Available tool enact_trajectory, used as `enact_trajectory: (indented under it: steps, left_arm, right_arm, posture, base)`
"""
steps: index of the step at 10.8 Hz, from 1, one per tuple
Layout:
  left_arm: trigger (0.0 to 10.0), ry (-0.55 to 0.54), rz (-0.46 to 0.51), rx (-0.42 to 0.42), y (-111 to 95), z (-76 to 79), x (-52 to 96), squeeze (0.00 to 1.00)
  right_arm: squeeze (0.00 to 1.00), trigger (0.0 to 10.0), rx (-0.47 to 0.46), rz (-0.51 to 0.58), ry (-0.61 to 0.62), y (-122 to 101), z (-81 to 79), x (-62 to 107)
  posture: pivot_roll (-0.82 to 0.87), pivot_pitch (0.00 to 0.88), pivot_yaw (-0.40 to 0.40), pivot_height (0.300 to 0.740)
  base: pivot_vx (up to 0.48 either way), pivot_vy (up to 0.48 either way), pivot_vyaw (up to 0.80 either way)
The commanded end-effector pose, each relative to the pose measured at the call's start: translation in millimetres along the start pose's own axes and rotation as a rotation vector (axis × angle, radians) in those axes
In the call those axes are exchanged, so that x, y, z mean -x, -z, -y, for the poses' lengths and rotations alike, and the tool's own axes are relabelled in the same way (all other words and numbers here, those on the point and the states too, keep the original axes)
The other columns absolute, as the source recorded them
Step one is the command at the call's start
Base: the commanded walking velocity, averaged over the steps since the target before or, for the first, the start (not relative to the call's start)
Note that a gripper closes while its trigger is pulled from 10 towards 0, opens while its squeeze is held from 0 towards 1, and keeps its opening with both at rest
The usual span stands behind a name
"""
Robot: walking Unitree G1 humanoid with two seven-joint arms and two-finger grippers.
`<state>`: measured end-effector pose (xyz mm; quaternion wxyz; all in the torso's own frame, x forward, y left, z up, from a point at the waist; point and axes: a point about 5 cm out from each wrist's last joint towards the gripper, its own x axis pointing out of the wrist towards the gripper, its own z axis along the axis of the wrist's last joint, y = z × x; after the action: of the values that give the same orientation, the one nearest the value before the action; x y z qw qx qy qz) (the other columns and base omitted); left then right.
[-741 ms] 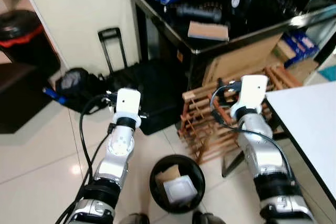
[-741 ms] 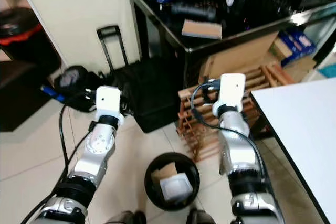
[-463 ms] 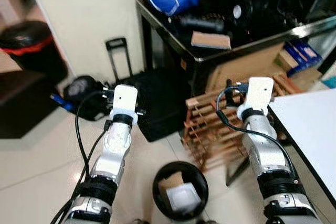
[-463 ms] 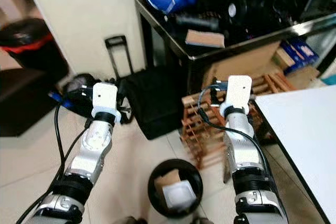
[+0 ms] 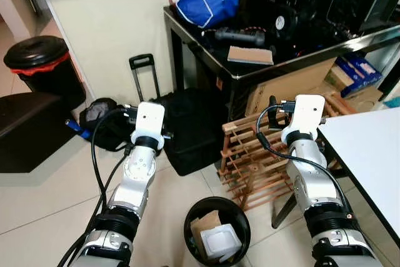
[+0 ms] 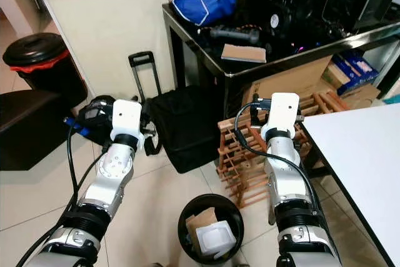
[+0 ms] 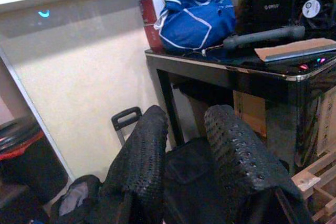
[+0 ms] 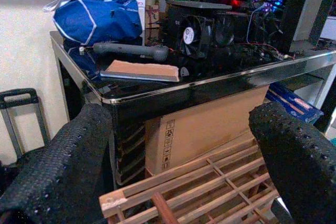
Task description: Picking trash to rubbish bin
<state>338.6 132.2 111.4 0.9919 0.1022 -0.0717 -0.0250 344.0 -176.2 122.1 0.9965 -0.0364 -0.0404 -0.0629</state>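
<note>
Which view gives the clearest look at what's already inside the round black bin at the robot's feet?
The right eye view: the bin sits whole in frame, with brown cardboard and a white square container inside. The left eye view shows the same contents, but the frame edge crops the bin's near rim. The wrist views point at the black table instead.

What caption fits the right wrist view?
Open right end effector facing a black table above a wooden rack.

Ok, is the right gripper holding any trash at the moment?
No, in the right wrist view the right gripper has its fingers spread wide with nothing between them, just the wooden rack beyond.
</note>
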Motion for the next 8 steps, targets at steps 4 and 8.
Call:
enact_trajectory:
  steps: [4, 8]
  left_arm:
    - [10.0, -0.032, -0.020, 0.010, 3, -2.5, -2.0, 0.00]
    - [10.0, -0.036, -0.009, 0.036, 2, 1.1, -0.7, 0.00]
  right_arm:
    - [0.00, 10.0, -0.021, -0.008, -0.017, 3, -5.4, 0.8]
    - [0.00, 10.0, -0.031, -0.018, -0.047, 5, -13.2, 3.9]
  posture:
    - [-0.09, 0.000, 0.057, 0.740]
    - [-0.09, 0.000, 0.055, 0.740]
  base:
    - [0.000, 0.000, 0.00]
    - [0.000, 0.000, 0.00]
